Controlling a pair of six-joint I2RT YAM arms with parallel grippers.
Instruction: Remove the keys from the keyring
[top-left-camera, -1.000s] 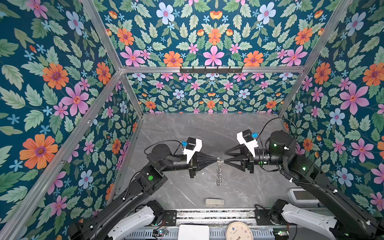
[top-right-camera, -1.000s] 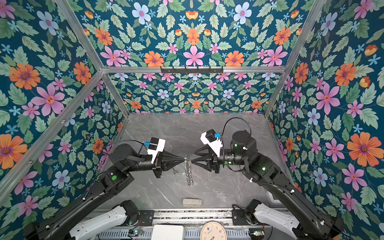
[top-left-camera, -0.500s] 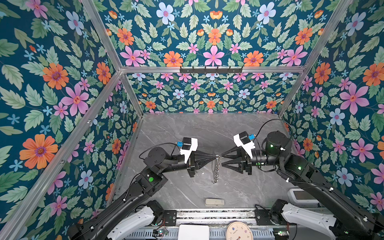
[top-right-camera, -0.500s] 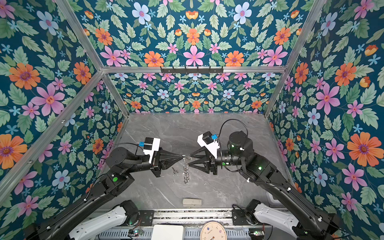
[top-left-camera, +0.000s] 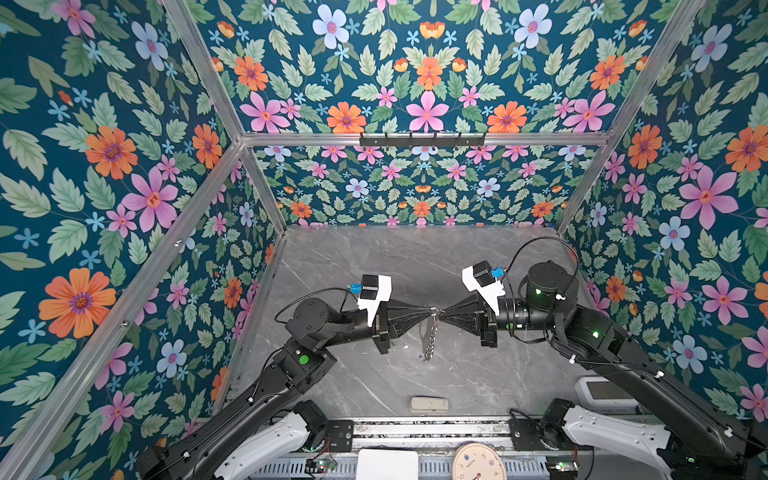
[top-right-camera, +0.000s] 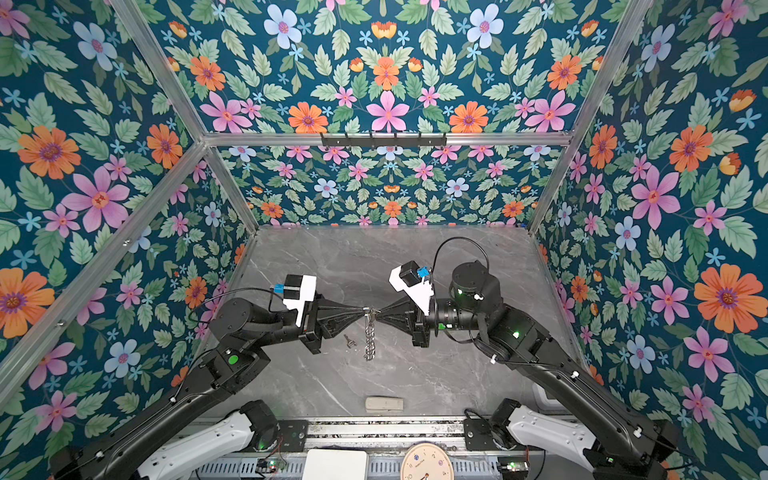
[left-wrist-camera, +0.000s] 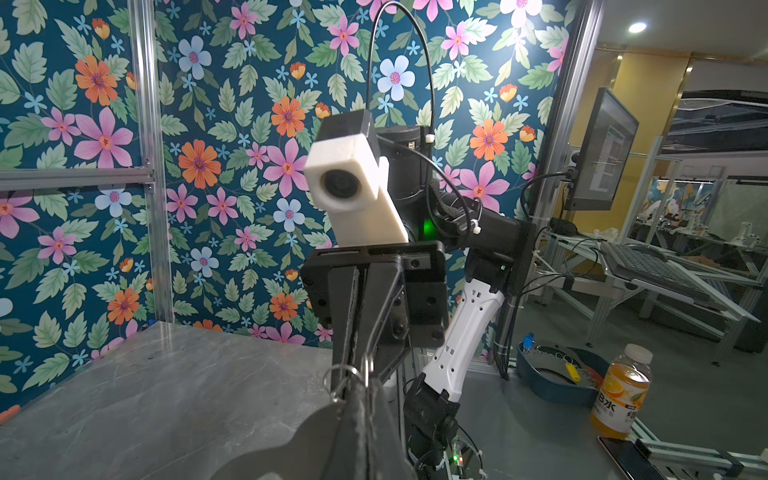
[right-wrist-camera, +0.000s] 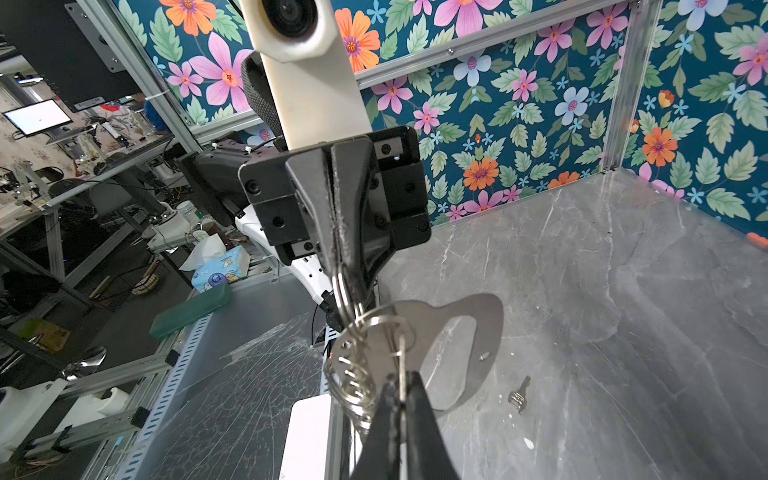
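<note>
My two grippers meet tip to tip above the middle of the grey table in both top views. The left gripper (top-left-camera: 431, 310) (left-wrist-camera: 362, 384) is shut on the silver keyring (top-left-camera: 434, 310) (left-wrist-camera: 343, 375). Its chain (top-left-camera: 430, 340) (top-right-camera: 369, 340) hangs down in the air. The right gripper (top-left-camera: 442, 312) (right-wrist-camera: 401, 384) is shut on a thin flat metal piece hanging from the ring, apparently a key (right-wrist-camera: 398, 353) seen edge-on. The grey oval cuff (right-wrist-camera: 478, 324) hangs just behind it. A loose key (top-right-camera: 348, 341) (right-wrist-camera: 519, 397) lies flat on the table below the left gripper.
A pale beige block (top-left-camera: 429, 404) lies near the table's front edge. A white device (top-left-camera: 602, 390) sits at the front right beside the right arm. Flowered walls close in the left, back and right sides.
The right gripper, open a second ago, has moved up to the ring and shut on the hanging metal piece. Both grippers have drifted slightly to the left.
</note>
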